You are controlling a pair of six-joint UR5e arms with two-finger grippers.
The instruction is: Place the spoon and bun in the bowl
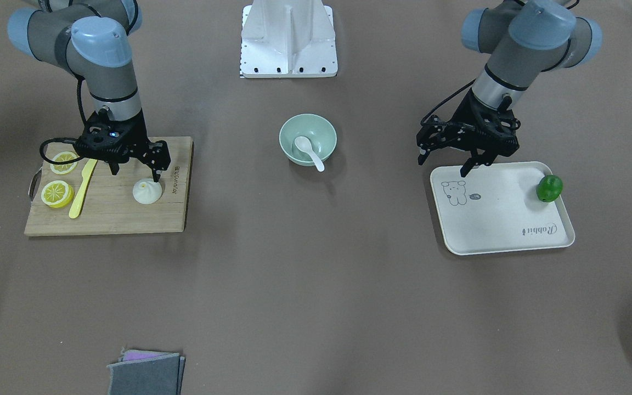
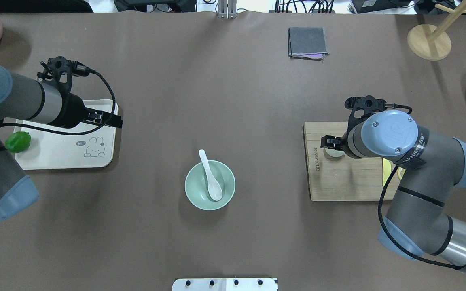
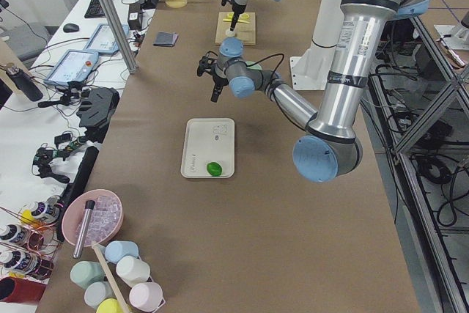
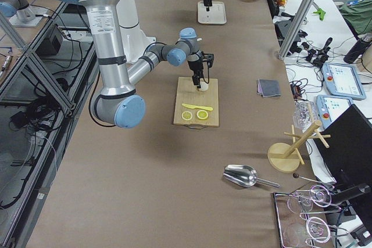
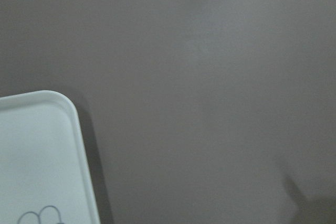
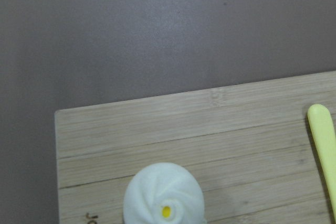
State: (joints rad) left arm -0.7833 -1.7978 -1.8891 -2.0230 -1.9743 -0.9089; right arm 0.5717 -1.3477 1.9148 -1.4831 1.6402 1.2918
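The white spoon [image 1: 309, 152] lies in the mint-green bowl [image 1: 322, 129] at the table's middle, with its handle over the rim; both also show in the overhead view, spoon [image 2: 211, 177] and bowl [image 2: 194, 190]. The white pleated bun [image 1: 147, 192] sits on the wooden cutting board [image 1: 129, 216]. My right gripper [image 1: 135, 173] is open and hangs just above the bun, which shows close below in the right wrist view [image 6: 164, 200]. My left gripper [image 1: 442, 167] is open and empty over a corner of the cream tray [image 1: 502, 219].
Two lemon slices [image 1: 56, 193] and a yellow plastic knife [image 1: 82, 189] lie on the board beside the bun. A green fruit [image 1: 549, 188] sits on the tray. A folded grey cloth [image 1: 146, 373] lies at the table's operator-side edge. The robot's white base [image 1: 288, 38] stands behind the bowl.
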